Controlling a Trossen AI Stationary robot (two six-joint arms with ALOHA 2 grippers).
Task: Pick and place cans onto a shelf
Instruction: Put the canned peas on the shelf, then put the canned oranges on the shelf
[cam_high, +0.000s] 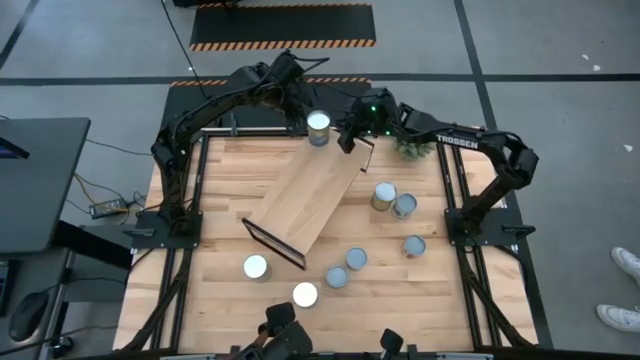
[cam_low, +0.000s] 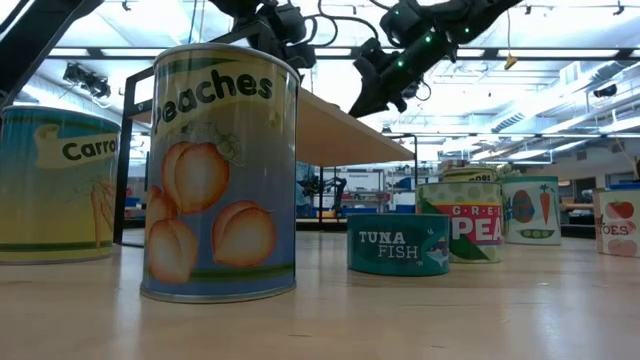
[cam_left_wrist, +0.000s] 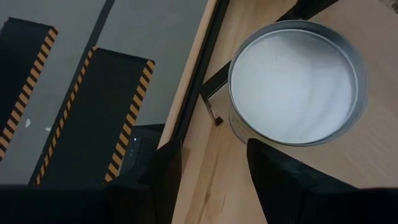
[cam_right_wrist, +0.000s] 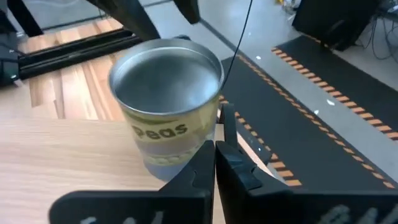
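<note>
The shelf (cam_high: 310, 195), a long light-wood board with black frame ends, lies diagonally across the table. A white-topped can (cam_high: 318, 126) labelled Peas (cam_right_wrist: 165, 99) stands on its far end. My left gripper (cam_left_wrist: 211, 155) is open just to the left of this can (cam_left_wrist: 292, 81), with nothing between its fingers. My right gripper (cam_right_wrist: 214, 152) is shut at the shelf's far end, right beside the can. Several other cans stand on the table, among them Peaches (cam_low: 220, 170) and Tuna Fish (cam_low: 398, 243). My right gripper has nothing between its two shut fingers. The fingers come from the table's far right side. The shelf stands on the table.
Two white-topped cans (cam_high: 255, 266) (cam_high: 305, 294) stand near the front edge. Several blue-grey-topped cans (cam_high: 356, 259) (cam_high: 404, 206) stand right of the shelf. A small green plant (cam_high: 415, 146) sits at the far right, by the right arm.
</note>
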